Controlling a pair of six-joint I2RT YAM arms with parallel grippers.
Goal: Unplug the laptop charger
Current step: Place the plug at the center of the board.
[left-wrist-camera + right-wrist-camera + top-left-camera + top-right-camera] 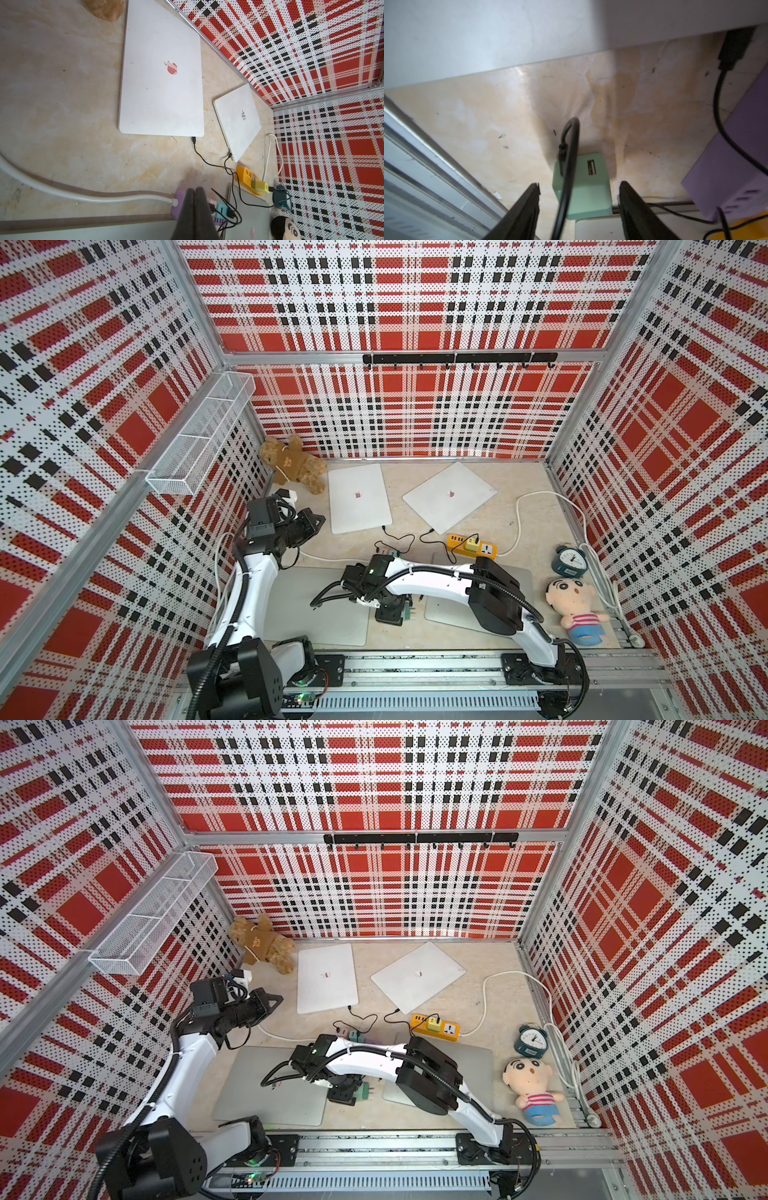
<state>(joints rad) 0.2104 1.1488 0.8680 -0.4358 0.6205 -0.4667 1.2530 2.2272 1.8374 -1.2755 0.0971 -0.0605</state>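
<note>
Black and pinched tight, the left gripper (321, 521) hovers out near the closed white laptop (359, 497), holding nothing. Across to the middle now: the right gripper (579, 184) points down beside the closed grey laptop (320, 605), its jaws standing wide. Sitting right between them on the table is the mint-green square plastic charger block (581, 187), with a gap showing on each side, so neither finger seems to touch it. In a top view its metal prongs (376, 1088) stick out free, so it looks already out of the socket. I'd call it light, hard and smooth-sided. The place to grip is squarely on the two flat faces, not the thin black cable (571, 153) looping from its port, which is limp and would only drag. Further right, the purple plastic power strip (737, 166) lies near it.
</note>
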